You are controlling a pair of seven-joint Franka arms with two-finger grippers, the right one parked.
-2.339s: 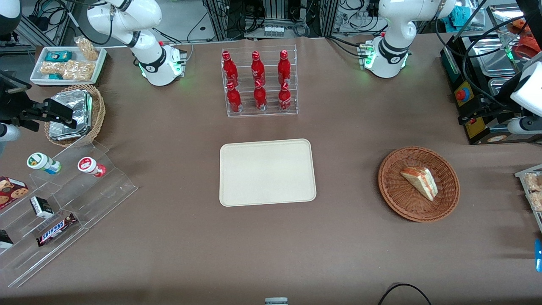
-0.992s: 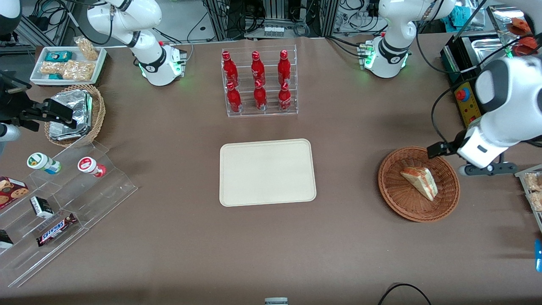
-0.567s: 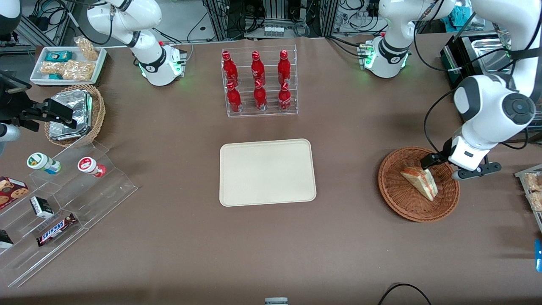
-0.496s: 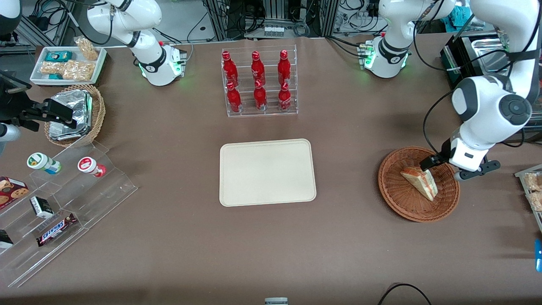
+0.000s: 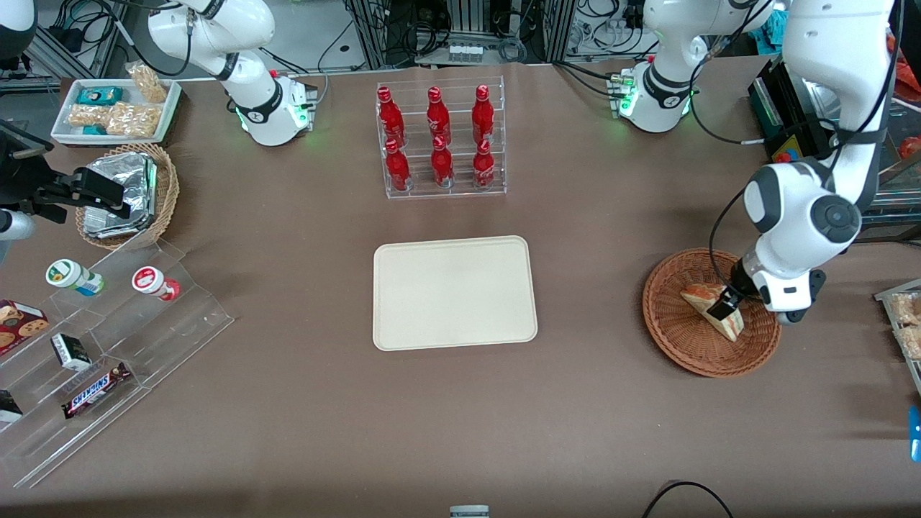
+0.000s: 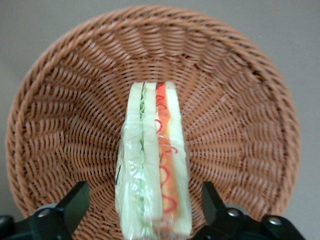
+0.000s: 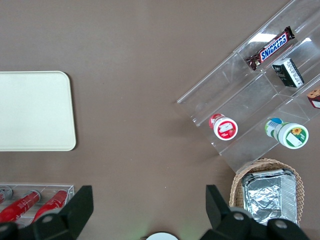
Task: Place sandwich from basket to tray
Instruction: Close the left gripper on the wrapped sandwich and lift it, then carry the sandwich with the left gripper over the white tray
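The sandwich (image 5: 695, 296), a clear-wrapped wedge of white bread with red and green filling, lies in the reddish-brown wicker basket (image 5: 676, 351) toward the working arm's end of the table. My left gripper (image 5: 722, 306) is still above the basket, over the sandwich. In the left wrist view the gripper (image 6: 144, 196) is open: one black finger (image 6: 75, 202) stands on each side of the sandwich (image 6: 152, 165), with a gap between each and the wrap. The basket (image 6: 65, 115) weave shows all round it. The cream tray (image 5: 453, 291) lies bare mid-table, also seen in the right wrist view (image 7: 35, 110).
An acrylic rack of red bottles (image 5: 441, 140) stands farther from the front camera than the tray. At the parked arm's end are a tan basket of foil packets (image 5: 129, 194), a white snack tray (image 5: 115, 108) and a clear stepped shelf (image 5: 108, 338).
The left arm swung in from the working arm's end of the table and came down over the basket. Its open gripper now hangs above the sandwich, which has not moved.
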